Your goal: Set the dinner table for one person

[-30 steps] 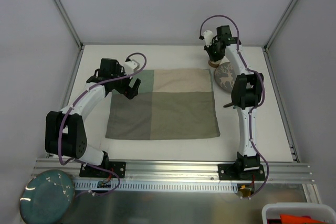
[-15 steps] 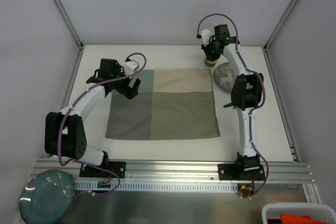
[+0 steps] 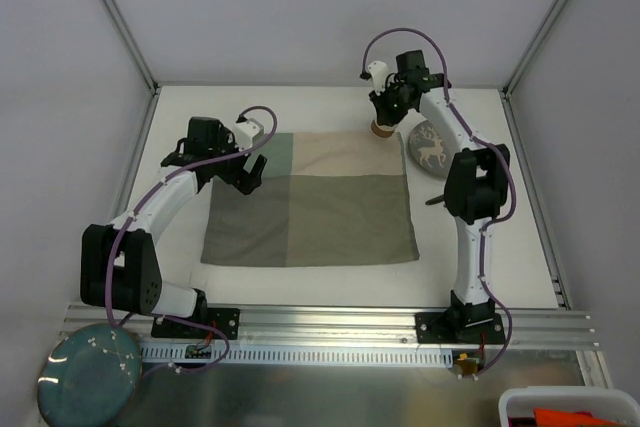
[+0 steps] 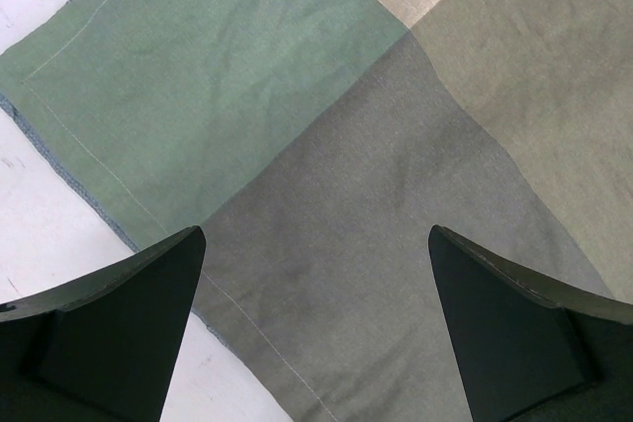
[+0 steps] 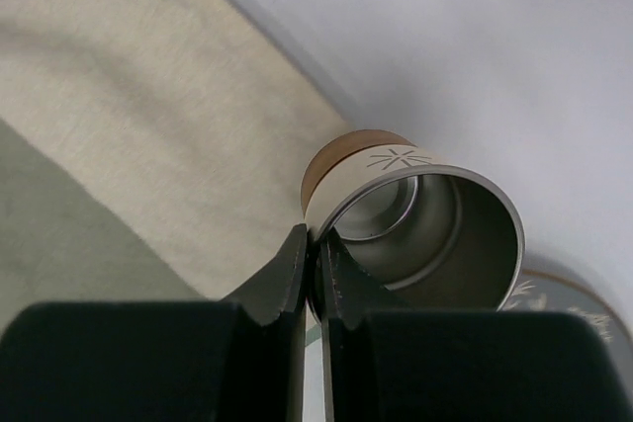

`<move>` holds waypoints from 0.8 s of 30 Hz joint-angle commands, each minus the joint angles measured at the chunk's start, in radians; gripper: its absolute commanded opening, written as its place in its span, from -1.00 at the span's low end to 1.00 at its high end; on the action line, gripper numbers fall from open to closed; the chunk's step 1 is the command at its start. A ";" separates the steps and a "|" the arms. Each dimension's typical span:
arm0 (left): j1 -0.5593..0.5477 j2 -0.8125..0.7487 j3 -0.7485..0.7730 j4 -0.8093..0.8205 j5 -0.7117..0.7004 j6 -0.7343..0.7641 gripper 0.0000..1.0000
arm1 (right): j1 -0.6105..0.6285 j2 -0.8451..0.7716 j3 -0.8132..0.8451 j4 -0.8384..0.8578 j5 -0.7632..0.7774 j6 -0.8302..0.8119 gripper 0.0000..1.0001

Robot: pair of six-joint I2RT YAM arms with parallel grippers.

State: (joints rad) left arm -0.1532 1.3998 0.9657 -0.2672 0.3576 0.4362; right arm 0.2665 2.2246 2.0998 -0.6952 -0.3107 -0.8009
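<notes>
**Top external camera.** Fixed high above and behind the near edge of the worktop (image 3: 320, 282). It faces down and towards the far edge. Range is long, so the whole worktop and the patchwork mat (image 3: 310, 202) fit in frame.

**Left wrist camera.** Looks out past the left gripper (image 4: 316, 234), steeply down onto the mat at close range. It covers the mat's left-hand patches and a strip of bare worktop beside its edge.

**Right wrist camera.** Looks out past the right gripper (image 5: 315, 239) at very close range, facing the cup (image 5: 415, 214) at the mat's far edge.

**Overlap.** All three views show the mat. The top and right wrist views share the cup and the deer-pattern plate (image 5: 554, 294).
</notes>
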 commanded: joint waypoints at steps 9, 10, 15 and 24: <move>0.006 -0.059 -0.036 0.031 0.030 0.003 0.98 | 0.043 -0.207 -0.300 0.100 -0.070 0.045 -1.00; 0.006 -0.062 -0.041 0.033 0.032 0.003 0.98 | 0.046 -0.217 -0.323 0.105 -0.071 0.048 -1.00; 0.006 -0.071 -0.053 0.037 0.038 -0.001 0.97 | 0.059 -0.224 -0.376 0.126 -0.087 0.054 -1.00; 0.006 -0.091 -0.081 0.039 0.032 0.016 0.98 | 0.065 -0.181 -0.379 0.145 -0.082 0.055 -0.13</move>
State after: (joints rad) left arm -0.1532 1.3460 0.9009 -0.2432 0.3641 0.4374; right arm 0.3218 2.0605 1.7107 -0.5785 -0.3710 -0.7513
